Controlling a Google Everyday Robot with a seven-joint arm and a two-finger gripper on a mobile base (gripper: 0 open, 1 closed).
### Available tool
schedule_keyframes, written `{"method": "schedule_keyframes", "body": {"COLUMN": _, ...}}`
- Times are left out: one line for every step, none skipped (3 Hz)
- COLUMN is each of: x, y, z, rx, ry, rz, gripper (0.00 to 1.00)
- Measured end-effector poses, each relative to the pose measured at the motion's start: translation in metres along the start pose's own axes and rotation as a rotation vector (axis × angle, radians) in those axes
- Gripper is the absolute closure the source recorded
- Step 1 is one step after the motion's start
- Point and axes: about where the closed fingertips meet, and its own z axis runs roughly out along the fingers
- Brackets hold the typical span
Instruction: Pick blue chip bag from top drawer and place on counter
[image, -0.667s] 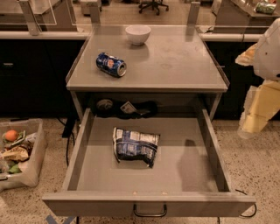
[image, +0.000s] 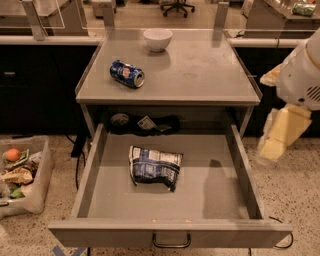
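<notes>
The blue chip bag (image: 154, 166) lies flat in the middle of the pulled-out top drawer (image: 220, 197), open to a reach from above. The gripper (image: 282, 132) hangs outside the drawer's right wall, well apart from the bag; it stands fully open. The counter (image: 200, 70) offers room beside the soda can (image: 127, 74).

One camera view only. It sits high, in front of the open top drawer (image: 220, 200), pitched steeply down and facing the counter (image: 200, 70) with the room beyond. Mid-range: the whole counter and drawer fit in frame. The counter is toward 12 o'clock, and the drawer handle (image: 171, 241) is close to the edge at 6 o'clock. The blue chip bag (image: 154, 166) lies near frame centre. The arm enters from the 3 o'clock edge. The gripper (image: 280, 135) hangs there, right of the drawer and outside it. A bin (image: 42, 175) is at 8 o'clock.
</notes>
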Motion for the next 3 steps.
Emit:
{"method": "schedule_keyframes", "body": {"x": -0.021, "y": 0.004, "z": 0.071, "rx": -0.057, "ry": -0.095, "rz": 0.08, "gripper": 0.0}}
{"method": "schedule_keyframes", "body": {"x": -0.05, "y": 0.003, "z": 0.141, "rx": -0.115, "ry": -0.216, "rz": 0.173, "gripper": 0.0}}
{"method": "schedule_keyframes", "body": {"x": -0.057, "y": 0.004, "z": 0.144, "rx": -0.109, "ry": -0.222, "rz": 0.165, "gripper": 0.0}}
